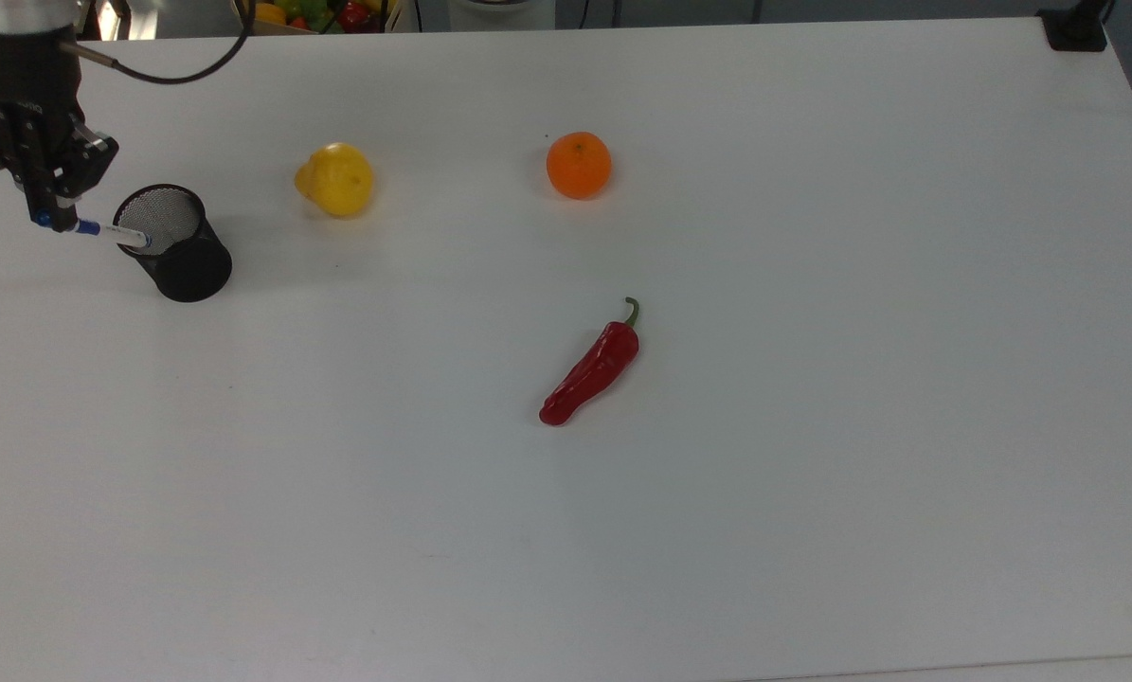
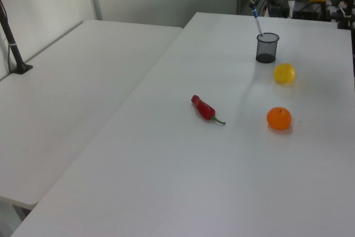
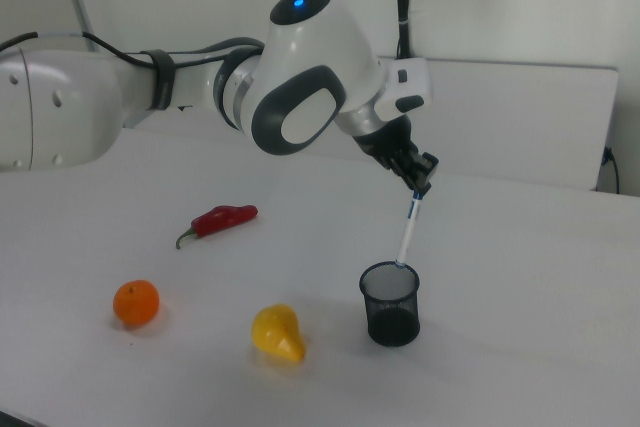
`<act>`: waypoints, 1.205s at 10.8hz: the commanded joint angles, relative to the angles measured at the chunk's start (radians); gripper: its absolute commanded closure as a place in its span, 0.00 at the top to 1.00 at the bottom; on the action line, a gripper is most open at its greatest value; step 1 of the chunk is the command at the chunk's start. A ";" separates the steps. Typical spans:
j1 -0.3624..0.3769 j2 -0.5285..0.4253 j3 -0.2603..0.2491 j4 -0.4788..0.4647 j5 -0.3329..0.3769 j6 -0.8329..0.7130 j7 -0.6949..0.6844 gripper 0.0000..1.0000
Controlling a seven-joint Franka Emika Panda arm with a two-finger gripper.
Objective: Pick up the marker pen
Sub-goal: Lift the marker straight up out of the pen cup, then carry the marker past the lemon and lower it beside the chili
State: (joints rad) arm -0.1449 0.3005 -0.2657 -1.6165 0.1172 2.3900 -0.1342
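Observation:
The marker pen (image 1: 111, 233) (image 2: 257, 25) (image 3: 408, 230) is a slim white barrel with a blue top. It hangs at a slant, and its lower tip is at the rim of the black mesh cup (image 1: 175, 243) (image 2: 267, 48) (image 3: 391, 303). My gripper (image 1: 54, 216) (image 2: 254, 10) (image 3: 419, 188) is shut on the pen's blue upper end, above the cup. In the top view the gripper is at the far left edge, left of the cup.
A yellow lemon (image 1: 335, 179) (image 3: 276, 334) lies beside the cup, an orange (image 1: 578, 165) (image 3: 135, 302) further along, and a red pepper (image 1: 592, 366) (image 3: 218, 220) near the middle of the white table (image 1: 812, 426). A second table (image 2: 72, 81) stands alongside.

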 commanded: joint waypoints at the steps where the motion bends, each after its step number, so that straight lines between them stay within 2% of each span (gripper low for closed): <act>1: 0.010 -0.052 0.005 0.047 0.059 -0.115 -0.028 0.05; 3: 0.037 -0.073 0.008 0.073 0.087 -0.211 -0.025 0.06; 6: 0.103 -0.084 0.025 0.075 0.087 -0.342 0.031 0.07; 9: 0.198 -0.077 0.028 0.070 0.085 -0.451 0.048 0.07; 10: 0.221 -0.069 0.039 0.066 0.084 -0.472 0.050 0.07; 11: 0.226 -0.057 0.078 0.064 0.072 -0.476 0.062 0.07; 13: 0.235 -0.025 0.117 0.050 0.061 -0.477 0.087 0.07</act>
State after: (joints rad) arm 0.0770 0.2540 -0.1799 -1.5459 0.1878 1.9288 -0.0783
